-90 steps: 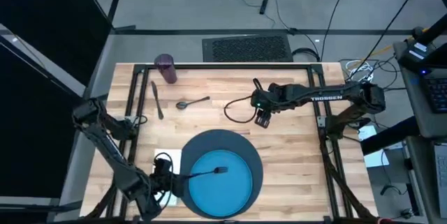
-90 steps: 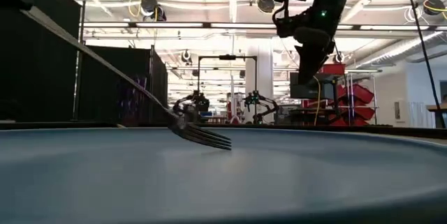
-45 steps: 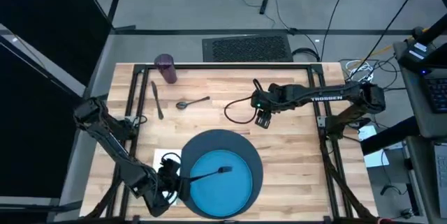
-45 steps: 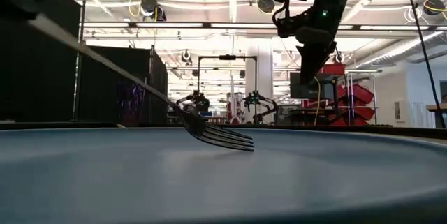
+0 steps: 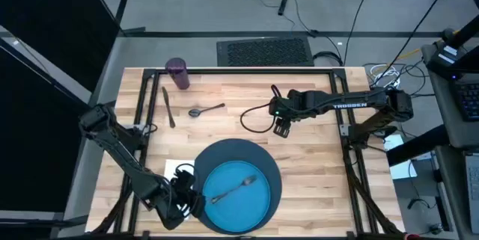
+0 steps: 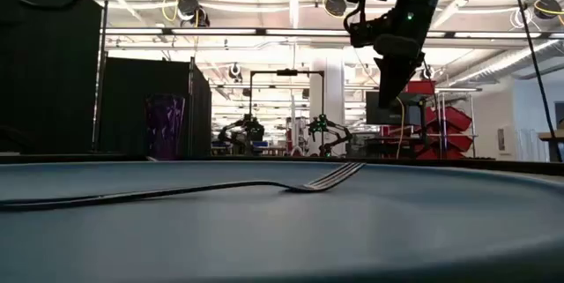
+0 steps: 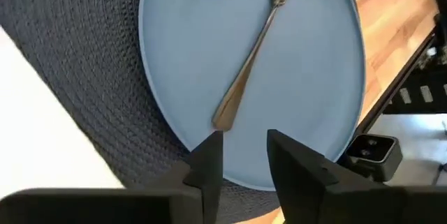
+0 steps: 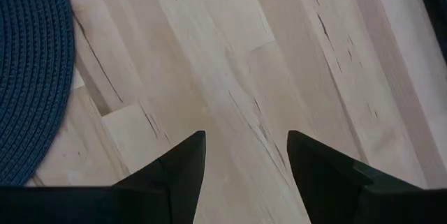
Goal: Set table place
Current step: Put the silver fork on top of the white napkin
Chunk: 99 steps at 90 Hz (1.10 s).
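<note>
A metal fork (image 5: 233,190) lies flat on the bright blue plate (image 5: 247,208), which sits on the dark round mat (image 5: 224,150). Its tines point toward the table's far right. My left gripper (image 5: 196,199) stands open over the plate's left rim. In the left wrist view the handle end (image 7: 222,117) lies just ahead of its fingertips (image 7: 244,144), apart from them. A white napkin (image 5: 174,171) lies left of the mat. My right gripper (image 5: 281,129) hangs open above bare wood right of centre (image 8: 244,147).
A knife (image 5: 168,107) and a spoon (image 5: 206,110) lie at the far left. The purple cup (image 5: 177,73) stands near the far left corner. A black cable loops in the air from the right arm. Black frame bars run along the table's edges.
My left gripper has moved right, toward the plate. The fork, which slanted up from its tines on the plate to the gripper, now lies flat on the plate. It sits farther right and has turned a little.
</note>
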Available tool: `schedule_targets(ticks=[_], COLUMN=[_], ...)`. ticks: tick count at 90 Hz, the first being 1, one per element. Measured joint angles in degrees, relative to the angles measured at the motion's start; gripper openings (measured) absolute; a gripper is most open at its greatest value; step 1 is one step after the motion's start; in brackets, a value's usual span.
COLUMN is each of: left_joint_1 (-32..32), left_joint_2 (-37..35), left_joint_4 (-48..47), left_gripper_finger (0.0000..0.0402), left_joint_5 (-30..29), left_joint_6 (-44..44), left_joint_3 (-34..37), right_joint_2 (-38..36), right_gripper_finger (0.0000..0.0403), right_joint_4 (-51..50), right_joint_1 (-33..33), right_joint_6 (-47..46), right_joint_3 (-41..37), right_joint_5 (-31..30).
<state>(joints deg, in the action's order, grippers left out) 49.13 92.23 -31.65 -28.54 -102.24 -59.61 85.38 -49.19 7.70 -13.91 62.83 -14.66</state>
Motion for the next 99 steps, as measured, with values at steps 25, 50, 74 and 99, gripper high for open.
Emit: schedule_targets(ticks=[25,50,74,99], left_joint_1=[-11.62,-21.63,-24.47,-24.79], left_joint_2=[-0.07,1.33,9.15,15.33], left_joint_4=[12.49,16.22,16.11,15.72], left_gripper_finger=[0.0095,0.0095,0.0095,0.0095], left_joint_5=[5.83,18.76,24.45,24.55], left_joint_6=[29.57,55.43,58.52,63.53], left_joint_3=[-0.68,-0.72,-1.49,-7.23], right_joint_2=[0.0,0.0,0.02,0.04], right_gripper_finger=[0.0187,0.0187,0.0187,0.0187], right_joint_4=[1.22,0.84,1.37,2.47], right_joint_1=[0.0,-0.32,-0.33,-0.33], right_joint_6=[0.02,0.16,1.53,2.37], right_joint_3=[0.0,0.0,0.0,0.02], right_joint_5=[0.0,0.0,-0.02,-0.07])
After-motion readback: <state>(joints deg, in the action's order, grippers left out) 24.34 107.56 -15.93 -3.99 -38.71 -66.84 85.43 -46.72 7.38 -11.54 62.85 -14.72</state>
